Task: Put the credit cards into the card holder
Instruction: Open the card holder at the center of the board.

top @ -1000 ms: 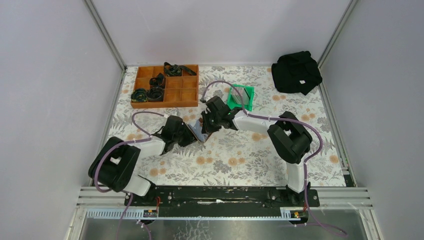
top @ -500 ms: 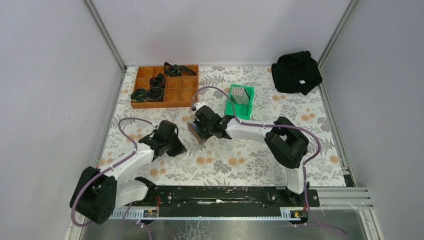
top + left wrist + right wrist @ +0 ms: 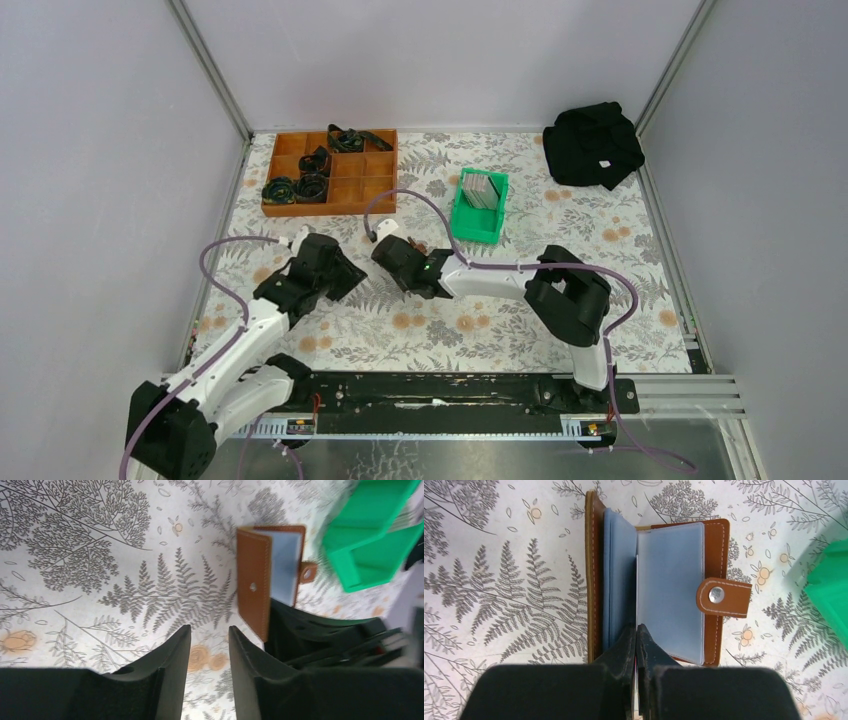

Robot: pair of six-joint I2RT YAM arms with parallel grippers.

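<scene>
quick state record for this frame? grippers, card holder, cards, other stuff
left gripper: open, nothing between the fingers
right gripper: shut, tips at the holder's clear sleeves; what it pinches is unclear
card holder: lying open, sleeves fanned, snap tab undone
credit cards: grey stack inside the green bin
wooden tray: back left, apart from both arms
black cloth: back right corner

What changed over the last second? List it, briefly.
The left gripper let go of the card holder and pulled back to its own left; it is now open and empty. The right gripper, shut on an inner sleeve, kept the card holder roughly in place. The green bin, wooden tray and black cloth stayed put.
</scene>
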